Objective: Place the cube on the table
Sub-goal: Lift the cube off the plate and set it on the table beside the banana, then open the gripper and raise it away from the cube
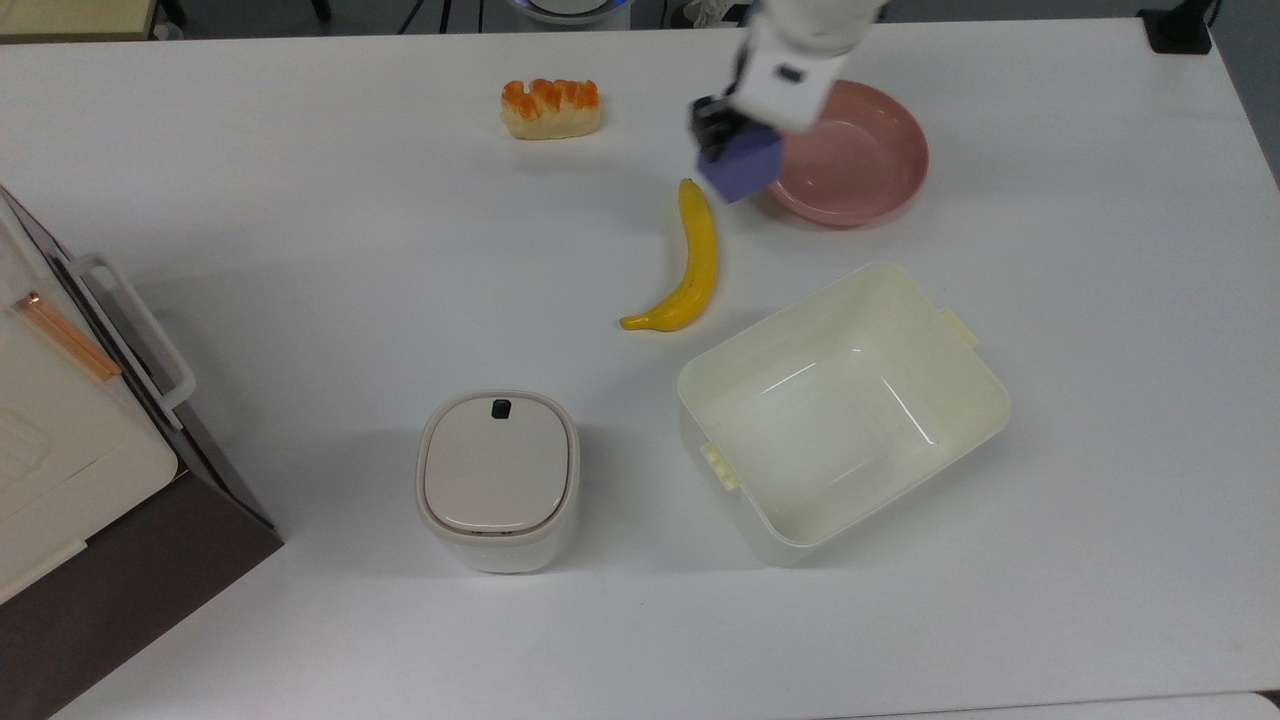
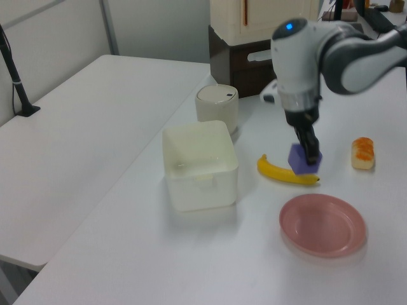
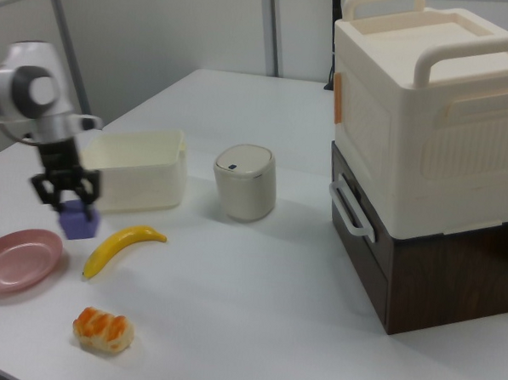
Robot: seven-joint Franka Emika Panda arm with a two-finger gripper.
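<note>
White table (image 1: 300, 250) carries all items. Top view, near to far: lidded bin (image 1: 498, 480) and cream tub (image 1: 842, 408) nearest; banana (image 1: 690, 262) mid-table; then gripper (image 1: 728, 150) clamped on cube (image 1: 741, 168), held clear of the surface, beside the banana's far tip and just off the pink plate (image 1: 862, 150); bread piece (image 1: 551, 107) farthest.

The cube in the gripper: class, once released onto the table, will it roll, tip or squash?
The cube has flat faces, so it probably won't roll. The gripper hasn't visibly dented it, suggesting it's stiff. Squat proportions make tipping on the table unlikely.
</note>
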